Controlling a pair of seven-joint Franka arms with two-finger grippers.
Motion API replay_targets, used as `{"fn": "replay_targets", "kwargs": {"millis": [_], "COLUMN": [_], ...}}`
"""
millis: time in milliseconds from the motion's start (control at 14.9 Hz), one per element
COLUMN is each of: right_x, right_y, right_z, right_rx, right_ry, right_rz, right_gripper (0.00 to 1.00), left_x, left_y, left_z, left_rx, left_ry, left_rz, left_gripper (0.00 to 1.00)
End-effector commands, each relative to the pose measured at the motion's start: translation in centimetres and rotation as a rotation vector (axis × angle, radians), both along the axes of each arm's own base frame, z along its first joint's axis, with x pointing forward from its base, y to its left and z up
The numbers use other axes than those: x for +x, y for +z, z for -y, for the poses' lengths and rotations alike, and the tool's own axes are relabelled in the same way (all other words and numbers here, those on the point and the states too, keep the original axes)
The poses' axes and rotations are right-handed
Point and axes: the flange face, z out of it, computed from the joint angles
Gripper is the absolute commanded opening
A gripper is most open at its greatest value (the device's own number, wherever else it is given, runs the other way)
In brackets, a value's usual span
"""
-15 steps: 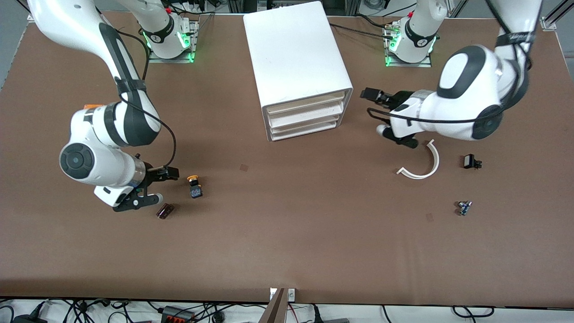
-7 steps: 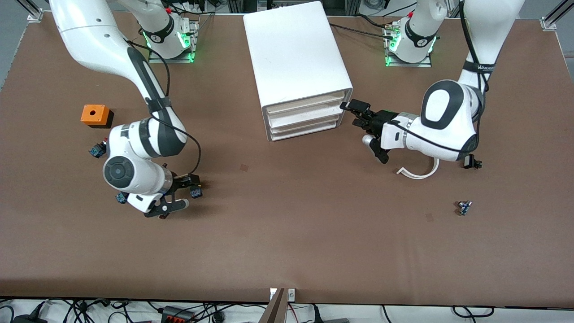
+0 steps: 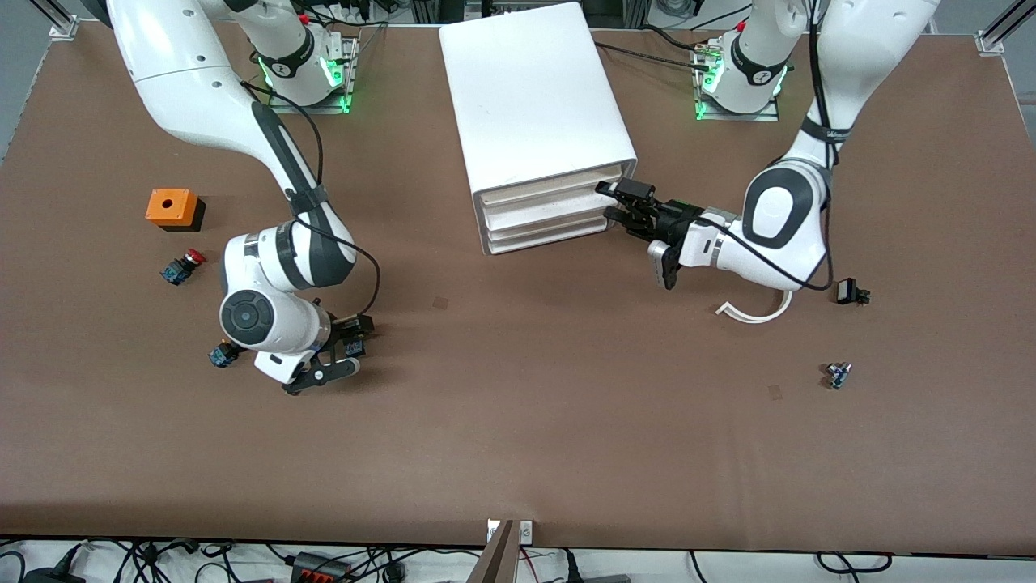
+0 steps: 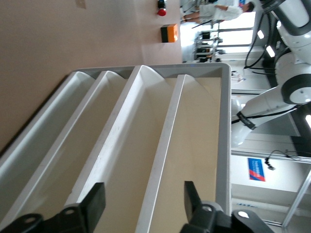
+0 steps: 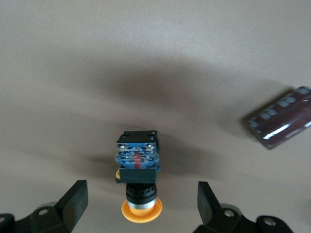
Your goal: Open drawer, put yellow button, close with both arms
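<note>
Straddling the yellow button [image 5: 140,182], right gripper [image 3: 340,354] jaws spread, left gripper [image 3: 622,204] jaws parted at drawer [image 3: 550,191].

One white three-drawer cabinet [image 3: 534,97]; one orange block [image 3: 171,208]; one red-capped button [image 3: 181,266]; one yellow button [image 5: 138,170]. One curved white strip [image 3: 757,312]; one dark brown ridged part [image 5: 284,124]. Two robot arms.

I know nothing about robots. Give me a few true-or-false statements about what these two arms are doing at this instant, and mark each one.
1. The right gripper is open around the yellow button on the table. True.
2. The left gripper is at the drawer front. True.
3. The yellow button already lies in the drawer. False: it lies on the table.
4. The orange block sits on top of the cabinet. False: it sits on the table, toward the right arm's end.
</note>
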Motion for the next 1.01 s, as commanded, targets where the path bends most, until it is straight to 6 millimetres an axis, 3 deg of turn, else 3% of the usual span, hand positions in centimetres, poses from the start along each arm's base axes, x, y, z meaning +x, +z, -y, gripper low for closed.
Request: {"fn": "replay_targets", "kwargs": {"millis": [0, 269, 403, 605, 807, 941], "right_x": [0.1, -0.1, -0.2, -0.2, -0.2, -0.2], "right_y": [-1.1, -2.1, -2.2, -2.2, -2.1, -2.1], "right_z": [-0.4, -0.8, -0.8, -0.7, -0.5, -0.4], "right_rx": [-0.011, -0.010, -0.011, -0.013, -0.014, -0.013], "right_ry": [0.009, 0.012, 0.012, 0.011, 0.008, 0.007], "right_rz": [0.001, -0.008, -0.011, -0.014, -0.019, -0.019], "right_gripper": [1.00, 0.93, 0.86, 0.61, 0.31, 0.13], "left_x": [-1.8, -3.0, -3.4, -3.5, -3.2, -2.4], "left_y": [-1.5, -2.1, -2.4, -2.3, -2.3, -1.8], "left_z": [1.3, 1.9, 2.0, 2.4, 2.4, 2.7], "left_rx": [-0.073, -0.089, -0.095, -0.100, -0.101, -0.103], "left_ry": [0.023, 0.029, 0.037, 0.037, 0.037, 0.039], "left_rz": [-0.002, -0.038, -0.051, -0.054, -0.048, -0.031], "left_gripper": [0.59, 0.57, 0.50, 0.34, 0.01, 0.00]}}
